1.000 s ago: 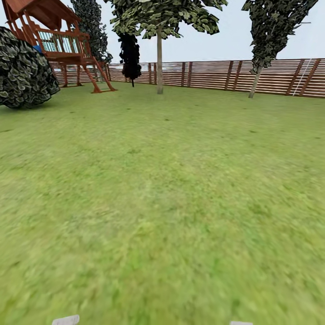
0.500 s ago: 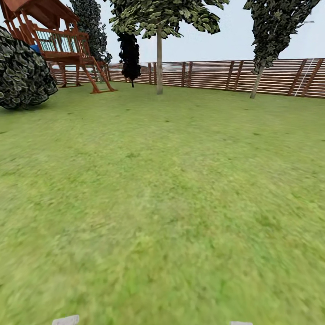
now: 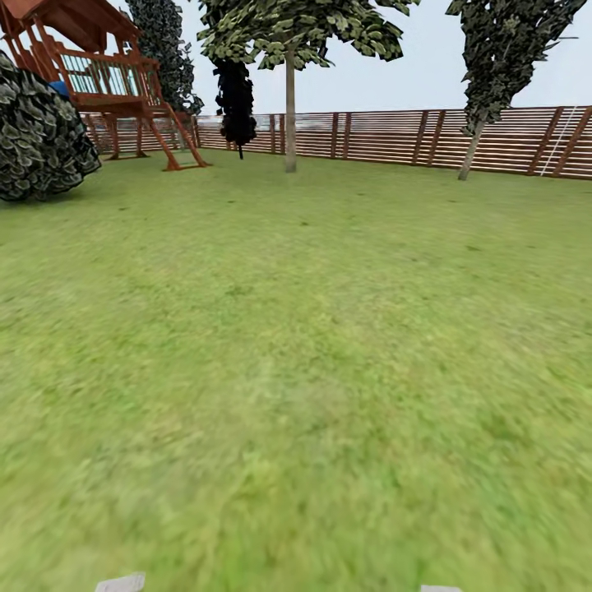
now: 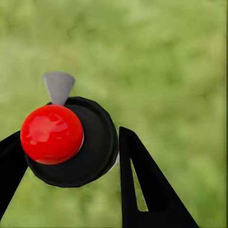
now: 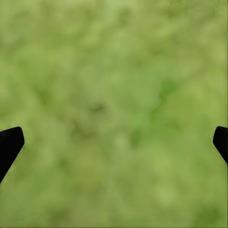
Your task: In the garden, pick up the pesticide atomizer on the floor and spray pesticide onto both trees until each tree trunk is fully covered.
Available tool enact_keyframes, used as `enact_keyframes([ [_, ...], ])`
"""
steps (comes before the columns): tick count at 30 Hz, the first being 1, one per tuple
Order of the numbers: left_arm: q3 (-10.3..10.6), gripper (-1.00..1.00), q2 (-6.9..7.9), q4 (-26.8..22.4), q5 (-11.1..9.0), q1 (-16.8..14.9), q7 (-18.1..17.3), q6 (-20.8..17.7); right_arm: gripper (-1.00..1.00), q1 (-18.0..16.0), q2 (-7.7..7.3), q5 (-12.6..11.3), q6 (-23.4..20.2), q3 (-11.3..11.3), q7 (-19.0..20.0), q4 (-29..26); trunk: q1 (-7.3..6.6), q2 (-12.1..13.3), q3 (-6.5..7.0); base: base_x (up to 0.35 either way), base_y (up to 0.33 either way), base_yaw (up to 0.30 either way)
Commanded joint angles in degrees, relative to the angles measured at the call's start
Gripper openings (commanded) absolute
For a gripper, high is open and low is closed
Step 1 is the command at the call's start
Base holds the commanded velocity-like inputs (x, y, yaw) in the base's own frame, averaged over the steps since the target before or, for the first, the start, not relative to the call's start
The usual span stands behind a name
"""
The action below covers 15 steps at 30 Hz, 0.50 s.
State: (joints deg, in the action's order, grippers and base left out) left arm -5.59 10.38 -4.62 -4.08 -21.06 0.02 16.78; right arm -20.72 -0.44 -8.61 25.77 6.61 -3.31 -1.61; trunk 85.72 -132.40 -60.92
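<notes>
Your left gripper (image 4: 71,156) was closed on the pesticide atomizer (image 4: 71,140), a finger on each side of its round black body just below the red cap (image 4: 51,134), with the grey nozzle (image 4: 59,86) projecting beyond. By its look, the bottle was rigid, smooth plastic and probably light; I judged it liable to slip or twist if held by the cap, so the body was the sound place to hold. Your right gripper (image 5: 114,137) was spread wide and held nothing, with lawn (image 3: 312,345) beneath it. No brand, label or writing was legible on the atomizer. Two trees (image 3: 290,107) (image 3: 470,152) stood well ahead by the wooden fence (image 3: 386,136), beyond spraying reach in my judgement.
</notes>
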Motion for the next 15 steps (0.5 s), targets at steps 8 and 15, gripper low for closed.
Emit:
enact_keyframes([
  [8,-0.12,-1.00,-0.01,0.05,-0.39,-0.03,-0.11,0.18,1.00,-0.03,0.00,-0.53,0.15,0.51,-0.12,0.03,0.03,-0.02,-0.05,0.337,0.000,0.000],
  [15,-0.12,-1.00,-0.01,0.05,-0.40,-0.03,-0.11,0.18,1.00,-0.03,0.00,-0.53,0.15,0.51,-0.12,0.03,0.03,-0.02,-0.05,0.337,0.000,0.000],
])
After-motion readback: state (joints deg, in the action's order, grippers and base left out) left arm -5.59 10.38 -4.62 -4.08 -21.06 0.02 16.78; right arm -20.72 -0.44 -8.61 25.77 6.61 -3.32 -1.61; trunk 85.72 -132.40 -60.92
